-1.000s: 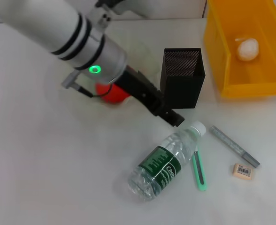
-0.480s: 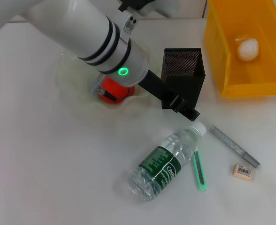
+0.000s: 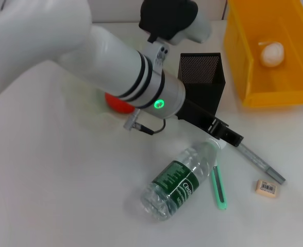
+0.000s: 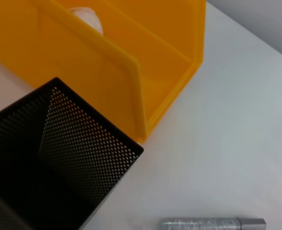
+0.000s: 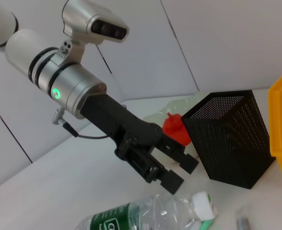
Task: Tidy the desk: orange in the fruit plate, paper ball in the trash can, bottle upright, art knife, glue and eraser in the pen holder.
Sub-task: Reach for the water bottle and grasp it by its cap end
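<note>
Left gripper (image 3: 229, 136) moved above bottle (image 3: 180, 179).

Lab-like test bench: bare white tabletop (image 3: 64, 195), plain grey wall panels (image 5: 217, 43)

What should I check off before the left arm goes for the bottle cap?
1. Left end effector open and empty: ok, fingers spread above the cap, holding nothing.
2. Bottle reachable: ok, lying on its side with its cap toward the pen holder.
3. Clearance around the cap: not ok, the green art knife lies right beside it and the silver pen-like item is close.
4. Orange in the fruit plate: ok, the arm hides only part of the plate.
5. Paper ball in the trash can: ok.
6. Eraser put away: not ok, still on the desk.
</note>
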You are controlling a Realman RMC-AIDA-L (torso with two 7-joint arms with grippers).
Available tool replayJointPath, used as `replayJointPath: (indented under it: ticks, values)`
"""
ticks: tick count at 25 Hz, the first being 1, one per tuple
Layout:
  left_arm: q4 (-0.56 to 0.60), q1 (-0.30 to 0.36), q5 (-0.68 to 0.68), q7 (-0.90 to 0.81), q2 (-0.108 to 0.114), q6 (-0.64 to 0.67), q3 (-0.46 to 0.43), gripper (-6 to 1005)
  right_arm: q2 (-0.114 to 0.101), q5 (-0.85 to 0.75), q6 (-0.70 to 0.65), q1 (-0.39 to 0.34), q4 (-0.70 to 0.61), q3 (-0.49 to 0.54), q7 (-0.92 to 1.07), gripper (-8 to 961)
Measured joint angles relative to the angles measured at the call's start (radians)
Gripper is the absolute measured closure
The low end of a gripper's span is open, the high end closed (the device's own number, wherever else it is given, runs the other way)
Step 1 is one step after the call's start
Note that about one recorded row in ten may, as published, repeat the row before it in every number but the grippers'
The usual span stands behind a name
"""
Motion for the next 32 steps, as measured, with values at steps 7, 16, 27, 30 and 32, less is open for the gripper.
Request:
replayJointPath:
  ticks: [7,16,27,30,32]
  values:
    - [0.000,0.043,-0.031,-0.002,0.000,-0.160,0.127,158,0.005,-0.001,0.012,0.017,0.005,0.000,-0.001,201]
    - [-0.002,0.068,-0.039,0.003,0.000,-0.284,0.246,158,0.014,-0.001,0.021,0.021,0.007,-0.001,-0.001,201]
    - [-0.038,0.073,-0.031,0.007,0.000,-0.356,0.296,159,0.029,-0.001,0.022,0.022,0.004,-0.001,0.000,202]
    - [-0.044,0.074,-0.030,0.007,0.000,-0.356,0.297,159,0.029,-0.001,0.021,0.023,0.005,-0.001,-0.001,202]
    - [-0.044,0.075,-0.030,0.007,0.000,-0.357,0.300,159,0.029,-0.001,0.021,0.023,0.005,-0.001,-0.001,201]
